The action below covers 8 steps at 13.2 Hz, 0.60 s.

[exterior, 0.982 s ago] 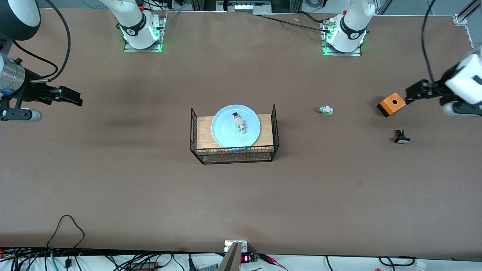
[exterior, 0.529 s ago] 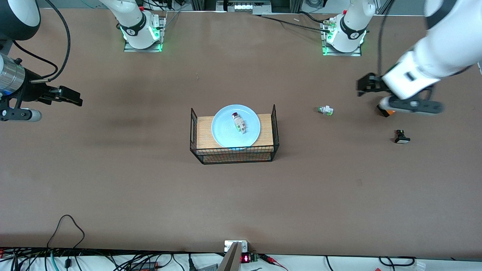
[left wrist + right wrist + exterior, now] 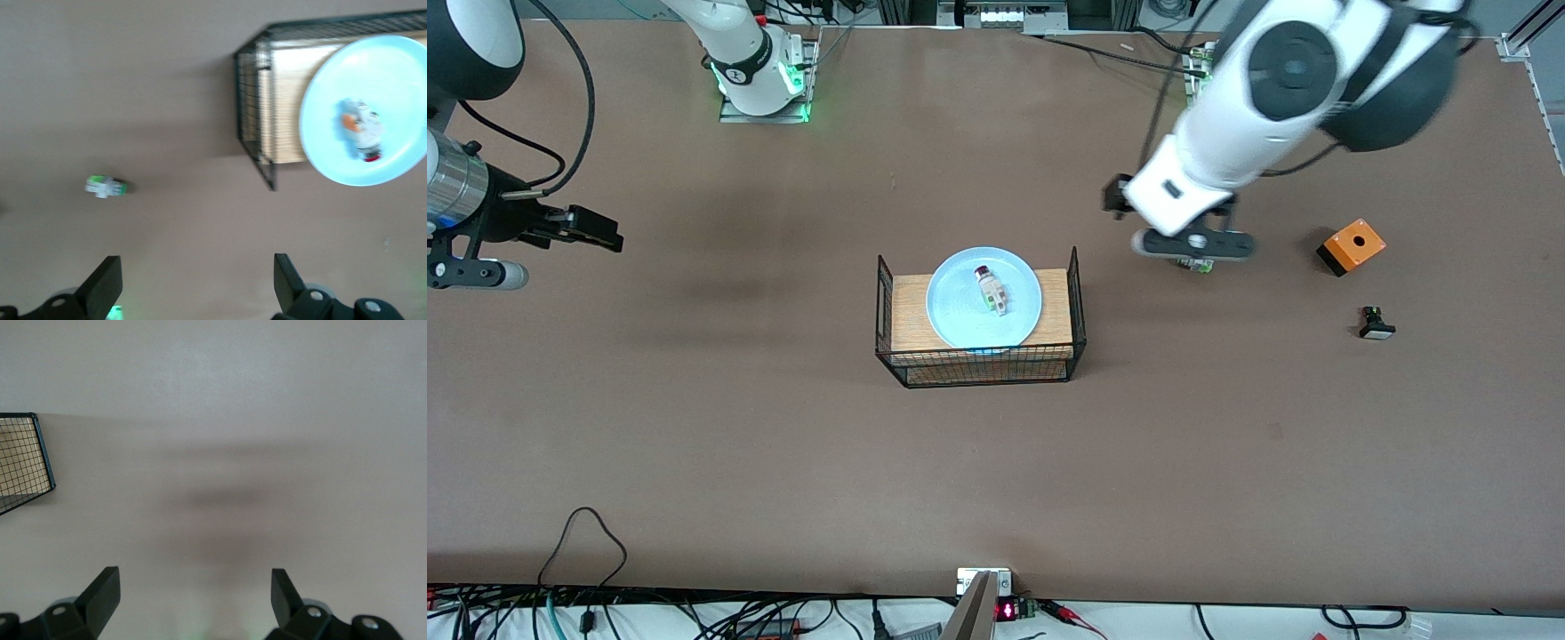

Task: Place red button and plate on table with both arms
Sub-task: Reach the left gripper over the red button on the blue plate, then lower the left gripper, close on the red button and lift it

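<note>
The left wrist view shows the left hand spread, empty, over the matte brown table, near the round pale-blue plate; the right hand, spread too, waits.

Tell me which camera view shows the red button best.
The front view: the red button lies sharp and unobstructed on the plate, red cap visible. The left wrist view shows it too, but blurred. The right wrist view shows only a corner of the wire rack, no button.

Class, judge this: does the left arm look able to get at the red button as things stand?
Probably yes: the red button lies uncovered on the plate, and the open left pincer has nothing between.
</note>
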Tool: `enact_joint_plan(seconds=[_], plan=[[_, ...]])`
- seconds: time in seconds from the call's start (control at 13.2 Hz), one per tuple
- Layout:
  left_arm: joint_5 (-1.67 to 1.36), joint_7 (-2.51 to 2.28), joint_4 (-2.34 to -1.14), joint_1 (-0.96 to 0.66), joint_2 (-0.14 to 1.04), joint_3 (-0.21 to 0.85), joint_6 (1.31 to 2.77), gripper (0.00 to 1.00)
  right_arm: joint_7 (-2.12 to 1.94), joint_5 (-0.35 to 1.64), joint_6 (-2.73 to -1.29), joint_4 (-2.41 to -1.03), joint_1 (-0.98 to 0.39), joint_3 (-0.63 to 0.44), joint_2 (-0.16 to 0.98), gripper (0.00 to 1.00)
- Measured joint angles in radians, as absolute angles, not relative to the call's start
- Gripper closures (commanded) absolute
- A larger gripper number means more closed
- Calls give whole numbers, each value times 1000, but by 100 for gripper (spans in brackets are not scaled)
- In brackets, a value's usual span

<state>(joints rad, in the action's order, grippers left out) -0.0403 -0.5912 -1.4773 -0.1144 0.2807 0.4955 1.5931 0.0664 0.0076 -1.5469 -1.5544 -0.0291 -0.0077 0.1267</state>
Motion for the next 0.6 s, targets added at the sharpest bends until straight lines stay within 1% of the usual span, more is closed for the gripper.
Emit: enact_joint_plan(seconds=[0.23, 0.45, 0.6], plan=[[-22, -658, -1392, -190, 389, 491, 1644, 0, 66, 8, -1547, -1554, -30, -5, 127, 0], [93, -830, -1283, -298, 516, 489, 1652, 0, 66, 8, -1546, -1554, -30, -4, 127, 0], [128, -915, -1225, -353, 580, 486, 1655, 0, 66, 8, -1546, -1554, -30, -4, 127, 0]])
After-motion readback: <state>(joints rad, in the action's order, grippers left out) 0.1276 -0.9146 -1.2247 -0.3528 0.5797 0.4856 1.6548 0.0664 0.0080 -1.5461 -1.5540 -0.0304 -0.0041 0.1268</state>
